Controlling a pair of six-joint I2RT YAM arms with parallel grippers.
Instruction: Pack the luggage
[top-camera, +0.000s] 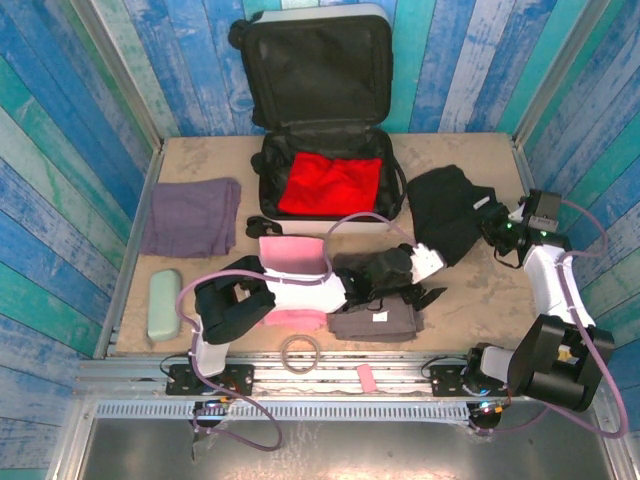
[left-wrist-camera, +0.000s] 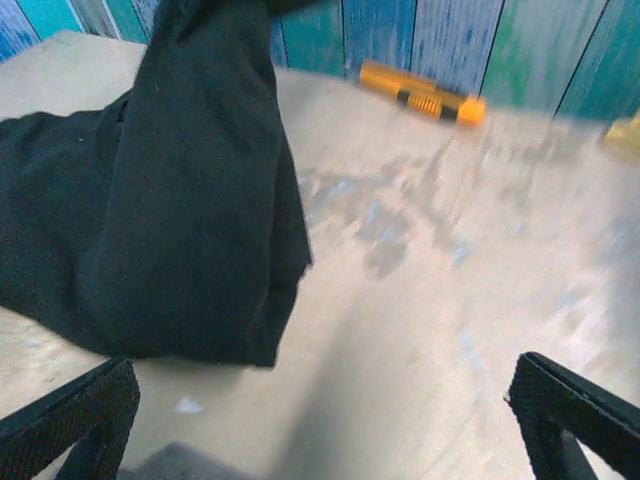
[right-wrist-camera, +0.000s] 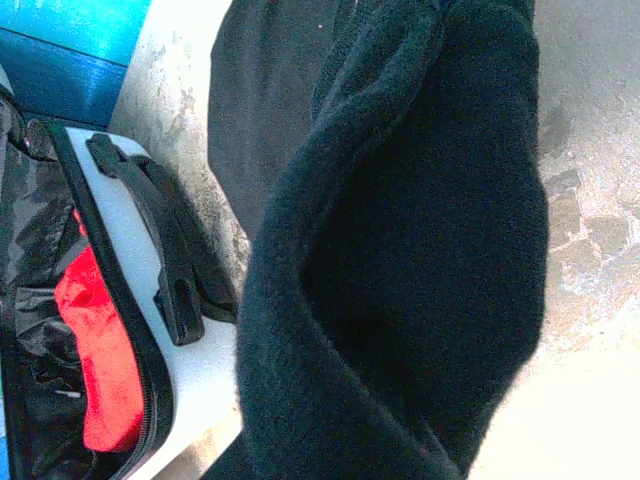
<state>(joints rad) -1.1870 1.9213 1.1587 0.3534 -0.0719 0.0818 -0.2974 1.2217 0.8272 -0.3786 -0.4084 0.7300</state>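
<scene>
Bright, even light; the left wrist view is blurred, and the table glares in the right.

Table bears luggage, purple cloth, black garment.

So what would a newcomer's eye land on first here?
The open luggage at the back of the table, a red garment bright in its lower half. Next, the black garment to its right, pinched up by the right pincer.
</scene>
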